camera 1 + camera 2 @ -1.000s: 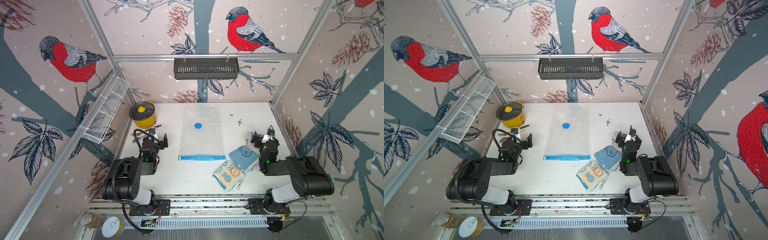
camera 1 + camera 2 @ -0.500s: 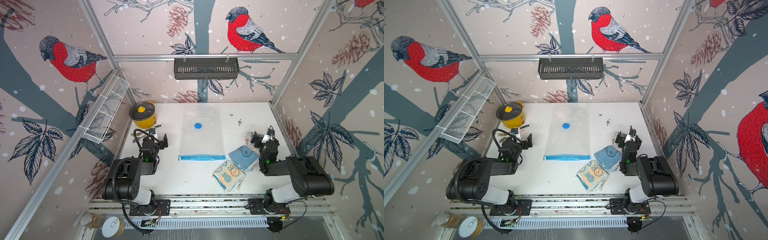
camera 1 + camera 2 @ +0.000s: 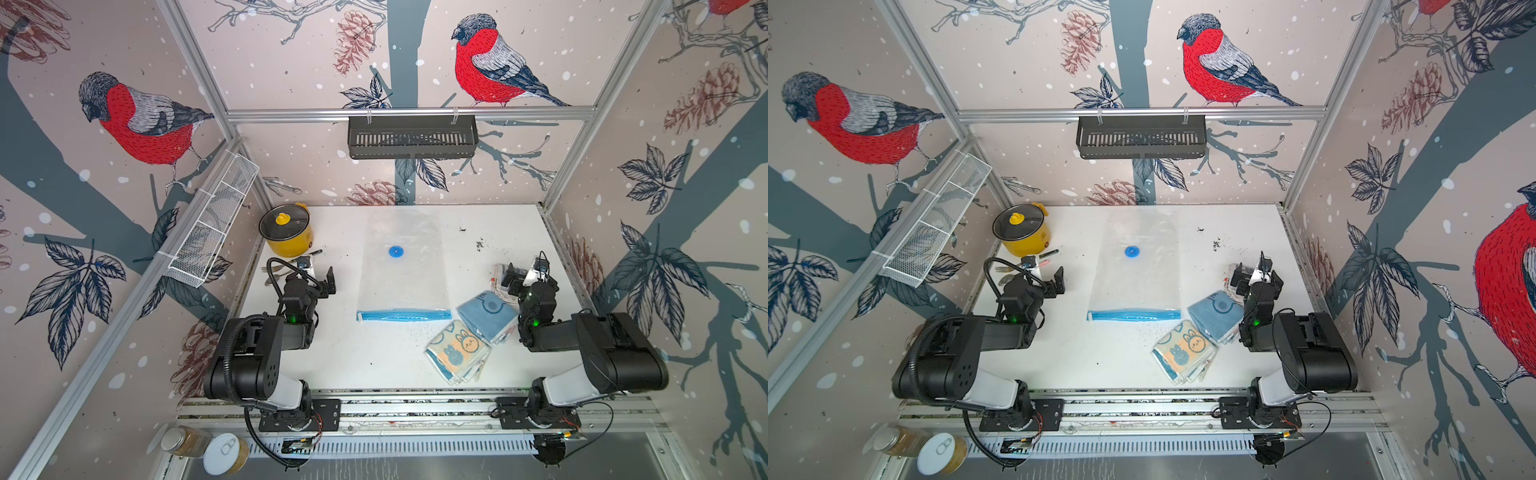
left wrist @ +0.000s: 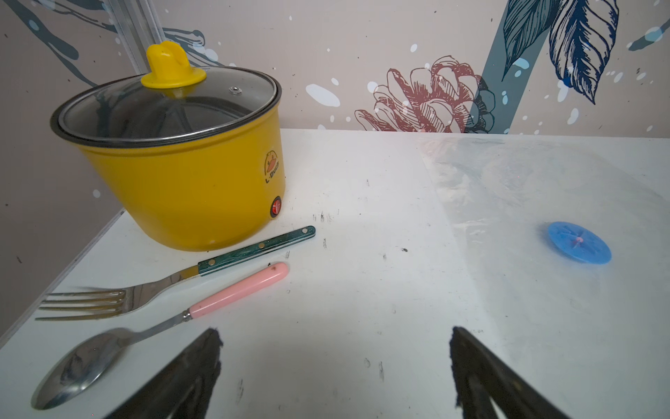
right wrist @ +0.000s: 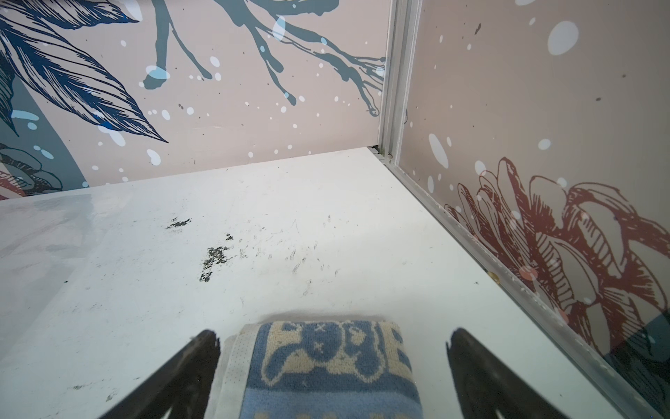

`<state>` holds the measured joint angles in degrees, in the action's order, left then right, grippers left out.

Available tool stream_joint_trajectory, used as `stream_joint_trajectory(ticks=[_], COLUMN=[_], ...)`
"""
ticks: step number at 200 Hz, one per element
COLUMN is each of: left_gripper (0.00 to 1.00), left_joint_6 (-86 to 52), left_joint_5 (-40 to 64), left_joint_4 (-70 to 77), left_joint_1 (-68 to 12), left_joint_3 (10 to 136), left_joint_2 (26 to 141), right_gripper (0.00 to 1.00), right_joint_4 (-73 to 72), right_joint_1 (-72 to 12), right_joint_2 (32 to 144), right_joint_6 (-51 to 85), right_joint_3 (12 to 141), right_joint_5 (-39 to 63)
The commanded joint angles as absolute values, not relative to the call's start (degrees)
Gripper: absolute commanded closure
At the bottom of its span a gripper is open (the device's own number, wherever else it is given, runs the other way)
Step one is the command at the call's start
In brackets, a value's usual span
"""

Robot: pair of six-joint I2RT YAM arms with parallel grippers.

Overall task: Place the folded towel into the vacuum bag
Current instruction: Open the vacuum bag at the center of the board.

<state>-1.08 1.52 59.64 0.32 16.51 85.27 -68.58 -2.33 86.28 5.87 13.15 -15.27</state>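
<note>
The clear vacuum bag [image 3: 405, 274] [image 3: 1136, 278] lies flat mid-table, its blue zip strip [image 3: 403, 314] toward the front and its round blue valve [image 3: 395, 251] [image 4: 579, 247] farther back. Right of the strip lie a blue folded towel [image 3: 487, 315] [image 3: 1217, 309] and a cream bunny-print one [image 3: 456, 352]. A third folded towel [image 5: 326, 362], blue and cream, lies on the table between the fingers of my open right gripper [image 5: 331, 337] [image 3: 522, 272], untouched. My left gripper [image 4: 333, 337] [image 3: 318, 274] stands open and empty over bare table left of the bag.
A yellow lidded pot [image 3: 286, 232] [image 4: 188, 174] stands at the back left, with a fork [image 4: 145, 290] and a pink-handled spoon [image 4: 163, 326] beside it. A wire basket [image 3: 212, 224] hangs on the left wall, a black shelf [image 3: 411, 137] on the back wall.
</note>
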Motion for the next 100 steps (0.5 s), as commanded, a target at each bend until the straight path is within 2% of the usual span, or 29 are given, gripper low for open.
stream_joint_trajectory(ticks=[1,55,78,100], left_gripper=[0.02,0.03,0.02,0.02], left_joint_6=[-0.8,-0.8,-0.9,-0.5], left_joint_5=[2.6,2.6,2.6,1.8], left_joint_4=[61.7,61.8,62.1,60.2], left_joint_1=[0.5,0.5,0.6,0.7], left_joint_3=[16.8,16.7,16.5,17.9], left_joint_2=[85.3,85.2,85.0,83.2], right_gripper=[0.0,0.0,0.0,0.0], right_joint_4=[-69.3,-69.5,-70.1,-70.0], right_joint_1=[-2.4,-2.4,-2.5,-2.7], right_joint_2=[86.2,85.9,84.8,82.1], right_joint_6=[5.7,5.7,8.4,7.2], right_joint_3=[13.2,13.0,12.2,11.7], right_joint_5=[-15.7,-15.7,-22.3,-21.6])
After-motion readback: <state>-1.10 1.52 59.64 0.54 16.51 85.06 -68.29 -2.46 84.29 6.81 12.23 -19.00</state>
